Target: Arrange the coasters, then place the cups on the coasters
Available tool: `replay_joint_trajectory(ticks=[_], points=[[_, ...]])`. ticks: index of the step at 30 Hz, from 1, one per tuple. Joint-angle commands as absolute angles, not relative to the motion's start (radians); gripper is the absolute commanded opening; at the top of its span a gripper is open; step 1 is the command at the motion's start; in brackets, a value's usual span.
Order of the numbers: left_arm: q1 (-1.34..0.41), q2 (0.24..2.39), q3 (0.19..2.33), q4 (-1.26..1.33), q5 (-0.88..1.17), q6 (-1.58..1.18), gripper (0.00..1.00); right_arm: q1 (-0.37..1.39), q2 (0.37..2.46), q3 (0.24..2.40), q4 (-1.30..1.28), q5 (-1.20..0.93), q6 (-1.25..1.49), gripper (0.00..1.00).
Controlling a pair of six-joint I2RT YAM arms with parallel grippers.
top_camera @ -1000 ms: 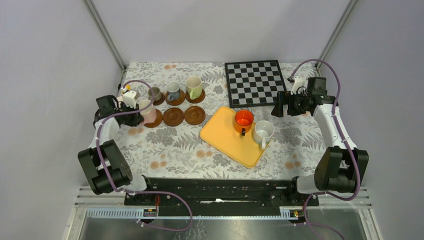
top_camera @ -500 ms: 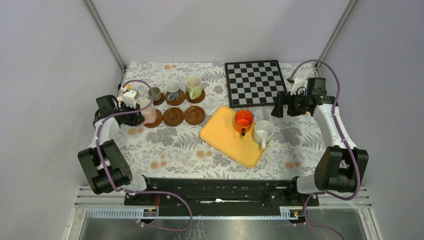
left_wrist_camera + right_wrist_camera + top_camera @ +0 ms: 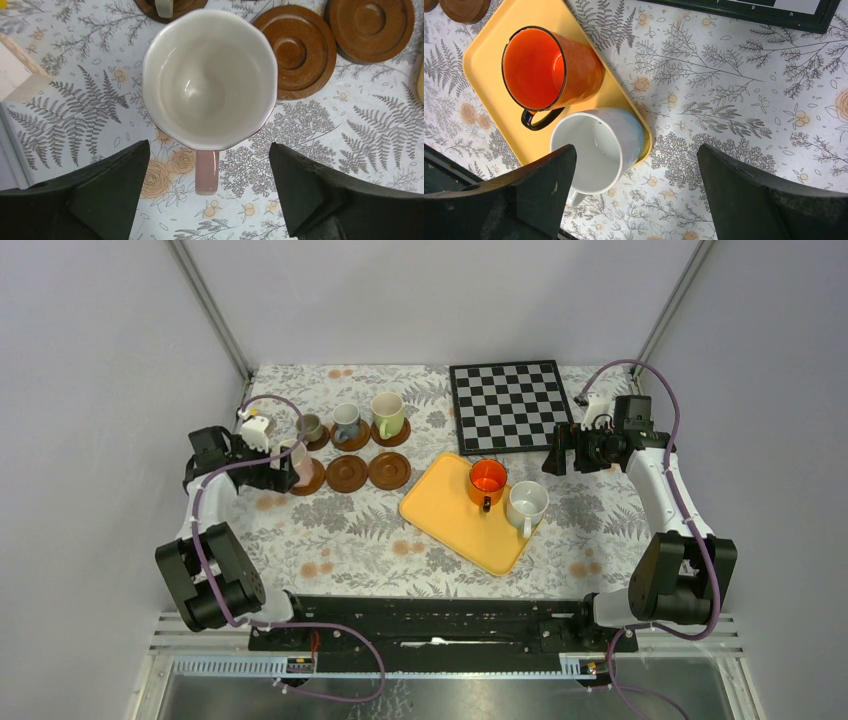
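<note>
**Coasters in two rows, four cups on them, two cups on the tray**

Six flat round dark-brown coasters (image 3: 347,472) lie at the back left of the fern-print desk (image 3: 340,530). They're in two rows of three, and the rows run left to right. The back row carries the small grey-brown cup (image 3: 309,426), the small blue-grey cup (image 3: 346,420) and the pale green cup (image 3: 387,412), all upright with mouths up. In the front row, the pinkish cup with the white inside (image 3: 210,75) stands on the leftmost coaster. The two coasters to its right are bare.

The left tool (image 3: 208,146) is spread wide, one finger on either side of the pinkish cup, and as far as I can see it's touching nothing. The cup's handle (image 3: 207,172) points straight back at the tool, so toward the near edge of the desk.

The glossy orange-red cup with the black rim (image 3: 549,67) and the plain white cup (image 3: 596,147) stand upright just beside each other on the yellow rectangular tray (image 3: 440,505). The tray sits mid-desk at a slant, long axis running back left to front right. Both handles point roughly at the near edge.

The right tool (image 3: 636,147) hangs by the tray's right-hand end with its fingers wide apart, holding nothing. A black-and-white chessboard (image 3: 510,405) lies flat at the back right.
</note>
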State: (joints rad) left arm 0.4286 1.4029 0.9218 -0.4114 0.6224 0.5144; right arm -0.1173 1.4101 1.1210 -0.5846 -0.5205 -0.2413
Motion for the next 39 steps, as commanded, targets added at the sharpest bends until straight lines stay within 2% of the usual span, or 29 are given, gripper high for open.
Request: replay_joint_trajectory(ticks=[1,12,16,23,28,33,39], points=[[0.433,1.339,0.997,-0.433,0.621,0.495,0.99,-0.12,1.42,1.127,-0.575,-0.552,-0.244,0.98],[0.402,1.238,1.217,-0.54,0.616,0.379,0.99,-0.121,1.424,1.143,-0.577,-0.547,-0.24,0.98],[0.285,1.242,1.329,-0.585,0.565,0.341,0.99,-0.121,1.428,1.158,-0.583,-0.544,-0.234,0.98],[0.079,1.226,1.364,-0.499,0.501,0.264,0.99,-0.121,1.43,1.178,-0.603,-0.531,-0.238,0.98],[0.06,1.272,1.398,-0.439,0.675,0.071,0.99,-0.121,1.409,1.172,-0.594,-0.523,-0.238,0.98],[-0.188,1.312,1.407,-0.453,0.442,0.056,0.99,-0.121,1.406,1.159,-0.579,-0.524,-0.229,0.98],[-0.445,1.365,1.37,-0.437,0.309,0.003,0.99,-0.121,1.398,1.141,-0.568,-0.523,-0.228,0.98]])
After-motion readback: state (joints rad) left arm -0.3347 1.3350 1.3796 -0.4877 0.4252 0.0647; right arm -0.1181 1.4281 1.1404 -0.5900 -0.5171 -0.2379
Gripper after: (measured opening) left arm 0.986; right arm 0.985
